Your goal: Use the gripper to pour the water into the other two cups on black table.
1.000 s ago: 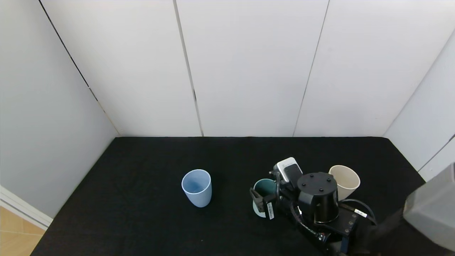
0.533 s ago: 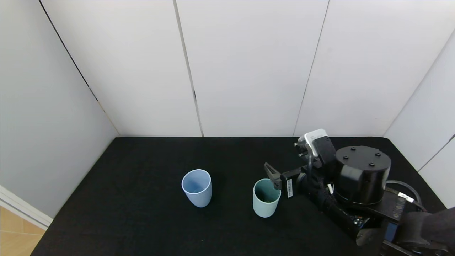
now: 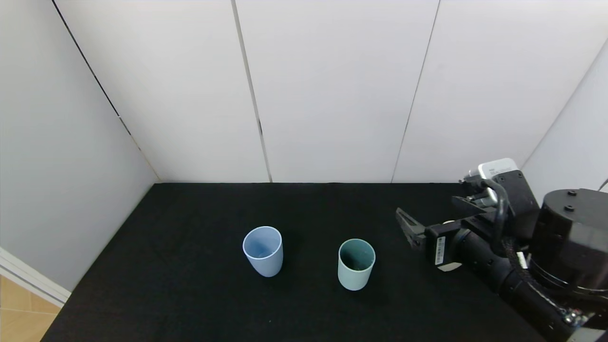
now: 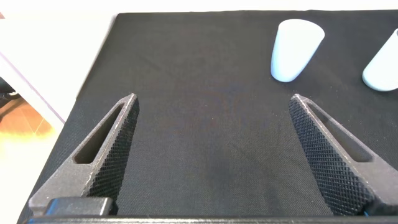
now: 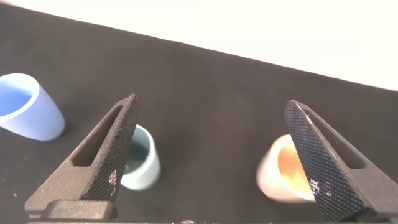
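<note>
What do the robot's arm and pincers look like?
The right arm is thick, round and black, with black cables, a white barcode sticker and a white-and-black camera box. The right pincer and the left pincer each have two black, wedge-shaped fingers with bumpy pads.

I take this for a lab test cell: plain white wall panels (image 3: 332, 90) box in a table (image 3: 199, 294) draped in black cloth, bare save for plastic cups (image 3: 262, 251), with wood flooring (image 3: 19, 313) outside.
</note>
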Controlling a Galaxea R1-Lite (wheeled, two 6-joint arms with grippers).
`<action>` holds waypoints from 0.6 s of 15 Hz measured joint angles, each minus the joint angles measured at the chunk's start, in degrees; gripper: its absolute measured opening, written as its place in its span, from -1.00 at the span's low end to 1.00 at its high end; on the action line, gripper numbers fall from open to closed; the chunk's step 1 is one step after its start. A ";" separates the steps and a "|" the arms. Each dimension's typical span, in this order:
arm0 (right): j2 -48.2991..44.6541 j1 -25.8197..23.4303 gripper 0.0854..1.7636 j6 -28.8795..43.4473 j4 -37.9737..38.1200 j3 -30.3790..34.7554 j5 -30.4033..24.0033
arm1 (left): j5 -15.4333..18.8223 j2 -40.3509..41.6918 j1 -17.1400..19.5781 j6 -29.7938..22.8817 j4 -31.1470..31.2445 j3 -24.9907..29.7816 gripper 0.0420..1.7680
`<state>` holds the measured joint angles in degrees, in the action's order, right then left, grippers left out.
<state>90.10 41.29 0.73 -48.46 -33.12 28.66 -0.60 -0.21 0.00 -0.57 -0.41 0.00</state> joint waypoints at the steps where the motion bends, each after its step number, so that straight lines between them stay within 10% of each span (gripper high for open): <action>1: -1.84 0.00 0.92 -0.11 0.12 1.46 0.55 | 0.00 0.00 0.00 -0.02 0.00 0.00 0.94; 9: -18.66 -2.79 0.92 0.65 5.96 13.39 5.40 | -0.04 0.00 0.00 -0.02 0.00 0.00 0.94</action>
<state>71.44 38.50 1.38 -42.50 -19.74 34.06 -0.63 -0.21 0.00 -0.60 -0.41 0.00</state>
